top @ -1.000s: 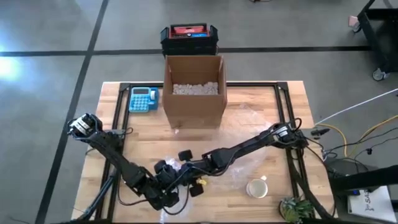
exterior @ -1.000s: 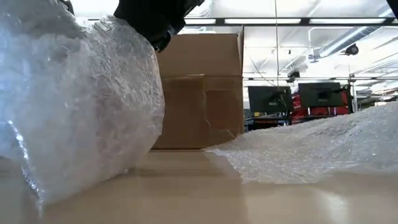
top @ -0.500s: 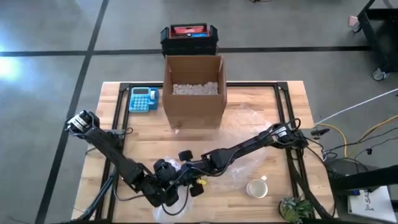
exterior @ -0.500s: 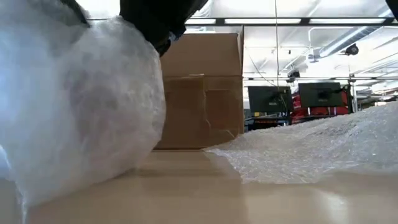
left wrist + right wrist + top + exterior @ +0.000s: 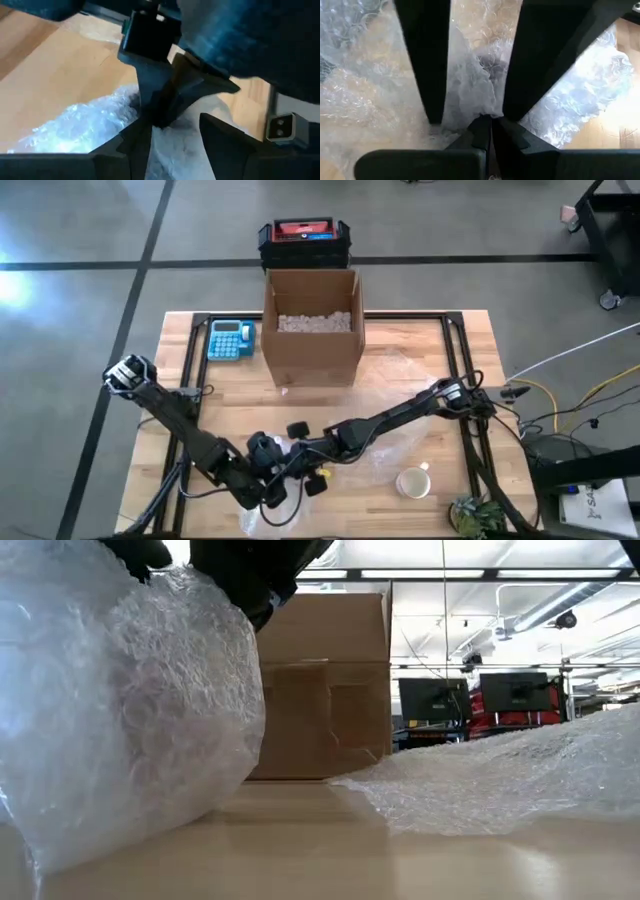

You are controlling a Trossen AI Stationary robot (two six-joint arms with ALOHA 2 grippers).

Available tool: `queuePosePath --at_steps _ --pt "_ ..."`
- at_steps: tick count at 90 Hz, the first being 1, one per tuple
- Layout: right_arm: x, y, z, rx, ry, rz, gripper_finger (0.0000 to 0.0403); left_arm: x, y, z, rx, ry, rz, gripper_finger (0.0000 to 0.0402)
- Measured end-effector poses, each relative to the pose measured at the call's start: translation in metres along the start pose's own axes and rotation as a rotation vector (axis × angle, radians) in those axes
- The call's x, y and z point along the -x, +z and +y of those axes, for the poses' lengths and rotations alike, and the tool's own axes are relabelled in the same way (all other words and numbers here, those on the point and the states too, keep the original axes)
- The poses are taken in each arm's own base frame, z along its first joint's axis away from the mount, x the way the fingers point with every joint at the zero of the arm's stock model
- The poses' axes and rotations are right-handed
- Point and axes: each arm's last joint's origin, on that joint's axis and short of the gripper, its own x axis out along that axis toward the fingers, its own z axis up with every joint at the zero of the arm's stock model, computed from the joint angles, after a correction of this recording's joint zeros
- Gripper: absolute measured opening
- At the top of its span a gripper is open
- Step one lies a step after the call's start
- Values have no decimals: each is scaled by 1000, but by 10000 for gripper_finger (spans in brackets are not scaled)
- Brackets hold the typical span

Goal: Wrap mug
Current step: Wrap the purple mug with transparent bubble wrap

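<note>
A cardboard box (image 5: 311, 326) of pale filler, seemingly packing peanuts, stands beside a blue calculator (image 5: 230, 339) on the surface (image 5: 460, 390).

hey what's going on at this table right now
Both robot arms are bunched at the table's near edge, working a bubble wrap bundle. The left gripper and right gripper meet over it. A mug sits unwrapped to the right, beside the loose bubble wrap sheet. A cardboard box with packing peanuts waits behind.

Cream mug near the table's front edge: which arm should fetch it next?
Right, probably. The round cream mug stands on the right arm's side, nearer the right hand than the left hand; but the right hand pinches clear bubble wrap now.
</note>
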Motion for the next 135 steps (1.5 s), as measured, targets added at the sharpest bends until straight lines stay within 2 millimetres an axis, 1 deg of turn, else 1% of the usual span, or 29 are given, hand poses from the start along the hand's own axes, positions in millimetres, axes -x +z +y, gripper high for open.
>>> queuePosePath --at_steps 20,33,51,66,75,80,87,96,109,120,128,135 --pt "0 0 0 0 0 0 2 27 7 7 -17 -81 98 116" --pt "0 0 0 0 0 1 2 42 3 8 -18 -132 184 99" --pt "0 0 0 0 0 1 2 56 -20 1 69 -151 279 78" --pt "0 0 0 -1 0 1 2 61 -50 -9 111 -131 298 64" --pt "0 0 0 -1 0 0 2 59 -66 -14 127 -99 275 60" --pt "0 0 0 0 0 0 2 54 -72 -15 144 -80 278 60" --pt "0 0 0 0 0 0 2 45 -79 -19 157 -61 274 61" --pt "0 0 0 0 0 0 2 27 -84 -23 169 -40 235 58" --pt "0 0 0 1 0 0 2 4 -76 -29 127 -61 143 44" --pt "0 0 0 0 0 0 2 0 -60 -32 48 -78 0 29" --pt "0 0 0 0 0 -1 2 -2 -51 -27 -3 -19 -109 22" --pt "0 0 0 -14 0 -1 2 -6 -46 -23 -32 23 -154 21"
